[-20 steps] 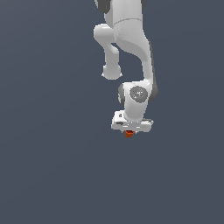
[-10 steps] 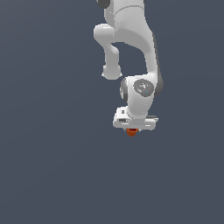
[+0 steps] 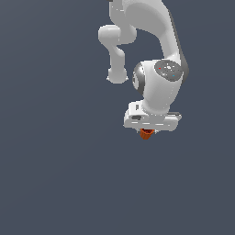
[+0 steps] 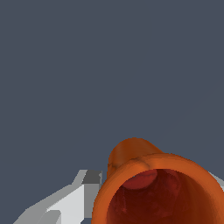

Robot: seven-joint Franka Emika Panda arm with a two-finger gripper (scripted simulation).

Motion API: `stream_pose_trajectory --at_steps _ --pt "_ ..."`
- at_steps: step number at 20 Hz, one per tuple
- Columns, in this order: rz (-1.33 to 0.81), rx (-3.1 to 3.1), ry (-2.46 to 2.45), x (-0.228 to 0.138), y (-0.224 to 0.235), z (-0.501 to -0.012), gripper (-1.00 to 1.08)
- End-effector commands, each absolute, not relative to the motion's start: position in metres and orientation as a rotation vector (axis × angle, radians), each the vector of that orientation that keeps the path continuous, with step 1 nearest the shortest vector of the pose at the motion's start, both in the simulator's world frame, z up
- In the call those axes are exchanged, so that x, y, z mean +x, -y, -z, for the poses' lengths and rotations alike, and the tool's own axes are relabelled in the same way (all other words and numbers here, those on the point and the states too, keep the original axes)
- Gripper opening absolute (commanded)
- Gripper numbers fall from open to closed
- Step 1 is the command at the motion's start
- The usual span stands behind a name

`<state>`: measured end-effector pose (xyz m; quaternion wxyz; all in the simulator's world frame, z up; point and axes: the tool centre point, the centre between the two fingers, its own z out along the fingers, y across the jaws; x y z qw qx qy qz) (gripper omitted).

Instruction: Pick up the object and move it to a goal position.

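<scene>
The object is a small orange-red cup that pokes out from under the white hand of the arm in the exterior view. My gripper is shut on it, and the hand's body hides the fingers there. In the wrist view the object fills the near corner, its hollow mouth facing the camera, with a white finger beside it. The cup hangs above the plain grey ground.
The white arm rises from the hand to the top of the exterior view. Around it there is only flat, uniform grey-blue ground.
The hand with the cup has shifted a little towards the exterior view's right and slightly upward over the last second. The grip has stayed the same.
</scene>
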<state>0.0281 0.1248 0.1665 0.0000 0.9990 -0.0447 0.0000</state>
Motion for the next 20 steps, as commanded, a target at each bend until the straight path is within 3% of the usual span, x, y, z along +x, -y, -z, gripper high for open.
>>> stream_pose_trajectory --at_steps 1,10,20 --pt "0.000 3.138 0.141 0.035 -0.130 -0.192 -1.00" --pt "0.000 3.138 0.141 0.055 -0.143 -0.250 -1.00" --pt "0.000 3.138 0.141 0.062 -0.148 -0.268 -1.00"
